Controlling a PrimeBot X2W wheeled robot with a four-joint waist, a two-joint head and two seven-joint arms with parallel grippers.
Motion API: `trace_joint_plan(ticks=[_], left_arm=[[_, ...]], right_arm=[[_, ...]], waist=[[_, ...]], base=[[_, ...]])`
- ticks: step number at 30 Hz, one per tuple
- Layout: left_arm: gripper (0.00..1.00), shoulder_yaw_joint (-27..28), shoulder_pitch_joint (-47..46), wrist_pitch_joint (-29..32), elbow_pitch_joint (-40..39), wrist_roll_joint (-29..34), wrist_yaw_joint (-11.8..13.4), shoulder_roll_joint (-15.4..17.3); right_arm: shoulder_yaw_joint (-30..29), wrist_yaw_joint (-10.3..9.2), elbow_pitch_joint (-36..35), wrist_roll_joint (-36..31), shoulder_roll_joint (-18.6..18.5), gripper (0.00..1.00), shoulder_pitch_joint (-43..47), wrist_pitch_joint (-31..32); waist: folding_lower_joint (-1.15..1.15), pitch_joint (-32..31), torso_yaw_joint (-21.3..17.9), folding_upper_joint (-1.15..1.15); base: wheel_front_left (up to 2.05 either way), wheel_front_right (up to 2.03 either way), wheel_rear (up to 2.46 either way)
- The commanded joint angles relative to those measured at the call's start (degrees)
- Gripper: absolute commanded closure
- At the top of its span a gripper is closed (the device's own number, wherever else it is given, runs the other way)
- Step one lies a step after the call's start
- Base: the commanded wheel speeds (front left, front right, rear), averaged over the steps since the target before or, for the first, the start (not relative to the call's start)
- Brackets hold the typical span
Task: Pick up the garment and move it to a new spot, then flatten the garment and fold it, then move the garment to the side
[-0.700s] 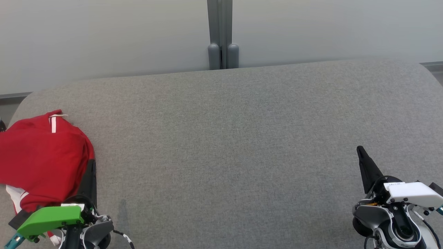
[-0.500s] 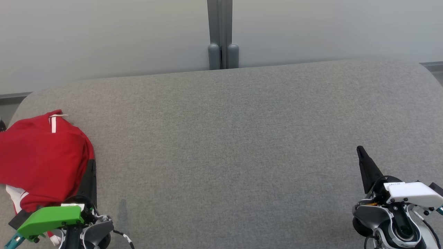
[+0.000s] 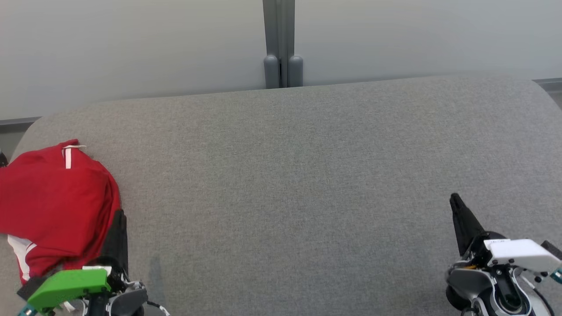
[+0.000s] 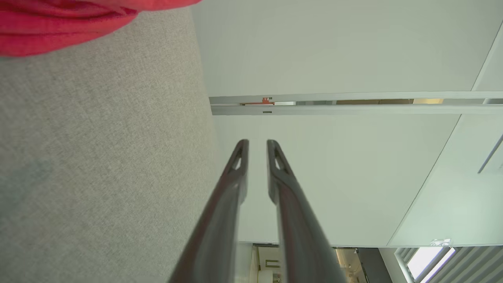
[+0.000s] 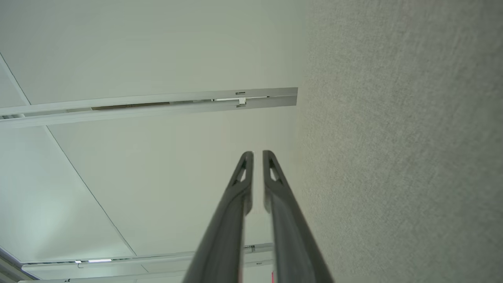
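The red garment (image 3: 57,197), with white trim, lies bunched at the left end of the grey table (image 3: 285,175). My left gripper (image 3: 119,216) hovers beside the garment's right edge, its dark fingers pointing up the view and partly overlapped by the red cloth. In the left wrist view the left gripper (image 4: 257,146) has only a narrow slit between its fingers and holds nothing; the garment (image 4: 59,27) sits at the top left, clear of the tips. My right gripper (image 3: 455,198) is at the lower right over bare table. Its fingers are nearly together and empty in the right wrist view (image 5: 257,155).
Pale wall panels stand behind the table's far edge, with a grey post (image 3: 283,66) at the middle. The table's rounded left corner (image 3: 26,131) is just beyond the garment.
Both grippers have drawn back a little toward the bottom edge of the head view. The garment has stayed where it was.
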Motion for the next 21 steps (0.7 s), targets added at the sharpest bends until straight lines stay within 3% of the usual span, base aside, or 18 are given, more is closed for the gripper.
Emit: trace_joint_plan(ticks=[1, 2, 3, 14, 21], left_arm=[[0.00, 0.0, 0.4, 0.0, 0.4, 0.0, 0.0, -0.1], [1.00, -0.1, 0.7, -0.1, 0.6, 0.0, 0.1, -0.2], [0.00, -0.3, 0.9, -0.3, 0.7, 0.1, 0.1, -0.3], [0.00, -0.5, 1.4, -3.4, -0.8, 2.5, 0.0, -0.2], [0.00, 0.7, 1.3, -5.2, -2.0, 6.1, 0.0, -0.1]], right_arm=[[0.0, -0.01, 0.4, 0.0, 0.1, 0.00, 0.5, -0.1], [0.0, -0.01, 0.7, 0.0, 0.2, 1.00, 0.8, -0.1], [0.1, -0.01, 0.6, -0.1, 0.2, 0.00, 1.0, -0.4], [0.7, 0.00, -1.0, -3.9, 0.1, 0.00, 1.5, -3.5], [0.3, 0.01, -1.1, -12.0, 0.1, 0.00, 1.0, -5.3]], waist=[[0.00, 0.0, 0.0, 0.00], [0.00, 0.0, 0.0, 0.00], [0.00, 0.0, 0.0, 0.00], [0.00, 0.0, -0.2, 0.00], [0.00, -0.1, -0.3, 0.00]], base=[[0.00, 0.00, 0.00], [0.00, 0.00, 0.00], [0.00, 0.00, 0.00], [0.00, 0.00, 0.00], [0.00, 0.00, 0.00]])
